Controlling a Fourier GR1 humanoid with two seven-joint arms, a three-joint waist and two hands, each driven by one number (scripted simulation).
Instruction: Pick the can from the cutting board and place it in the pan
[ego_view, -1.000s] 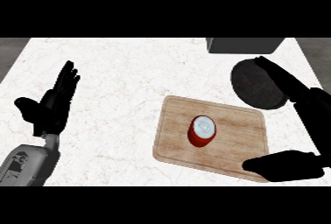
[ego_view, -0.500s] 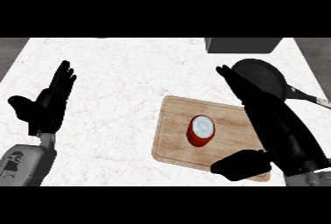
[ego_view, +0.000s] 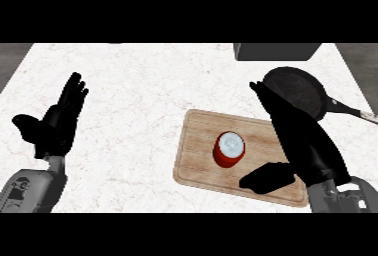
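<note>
Spanning the whole view, white marble counter (ego_view: 148, 75), biggest thing here. Next, wooden cutting board (ego_view: 199, 165) at right-centre, slightly rotated. Black pan (ego_view: 299, 95) just beyond the board's far right corner, handle running off to the right. Dark grey box (ego_view: 277, 51) at the far edge, cut off by the view's top.

Right hand (ego_view: 303, 135) over the board's right side, fingers straight and stretched away toward the pan, thumb spread low at the near edge. Nothing held. Left hand (ego_view: 55, 122) at the view's left, flat and fingers up, resting, well apart from everything.

Red can (ego_view: 229, 149), smallest, stands upright mid-board, pale lid facing up, so its long axis is vertical. It sits just left of the right palm, between the thumb and the fingers' line, not touching either as far as I can tell. Right hand is clearly the nearer one.

Judgement: pre-grasp stage; the hand needs to slide left and curl round the can's side, then lift toward the pan beyond.
</note>
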